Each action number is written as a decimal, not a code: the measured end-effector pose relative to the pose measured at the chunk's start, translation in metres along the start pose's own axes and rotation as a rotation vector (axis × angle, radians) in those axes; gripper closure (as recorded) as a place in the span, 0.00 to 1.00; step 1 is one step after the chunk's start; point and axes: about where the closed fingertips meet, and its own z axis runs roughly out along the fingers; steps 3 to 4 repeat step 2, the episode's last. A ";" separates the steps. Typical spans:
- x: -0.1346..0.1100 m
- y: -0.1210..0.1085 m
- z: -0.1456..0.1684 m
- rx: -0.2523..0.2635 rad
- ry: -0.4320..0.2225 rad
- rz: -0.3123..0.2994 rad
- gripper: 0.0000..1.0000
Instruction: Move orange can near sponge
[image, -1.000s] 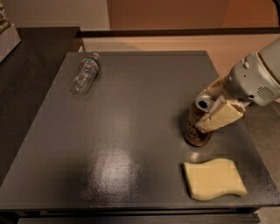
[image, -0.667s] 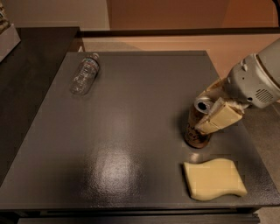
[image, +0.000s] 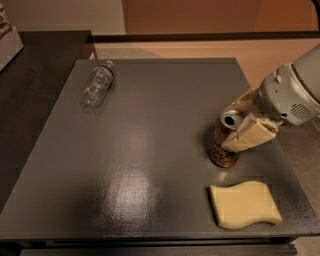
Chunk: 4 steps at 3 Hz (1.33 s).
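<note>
The small brownish-orange drink can (image: 221, 151), stood upright near the flat pale yellow sponge (image: 245, 205), is being released by the cream two-finger gripper (image: 230, 129).

loc: lab/office-type rm | evid: plain grey table (image: 150, 150), dark counter (image: 40, 65) | tool (image: 229, 128): releasing orange can (image: 220, 153) on table

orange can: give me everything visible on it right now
The orange can is a small brownish-orange drink can, metal by its look, with a silver top and dark markings on its side. It stands upright on the dark table near the right edge, just beyond the pale yellow sponge, with a gap between them. The hand is at the can's top, extending from the right, and hides its upper right side.
</note>
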 end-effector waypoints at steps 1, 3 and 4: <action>-0.001 0.000 0.001 -0.001 0.000 -0.003 0.00; -0.001 0.000 0.001 -0.001 0.000 -0.003 0.00; -0.001 0.000 0.001 -0.001 0.000 -0.003 0.00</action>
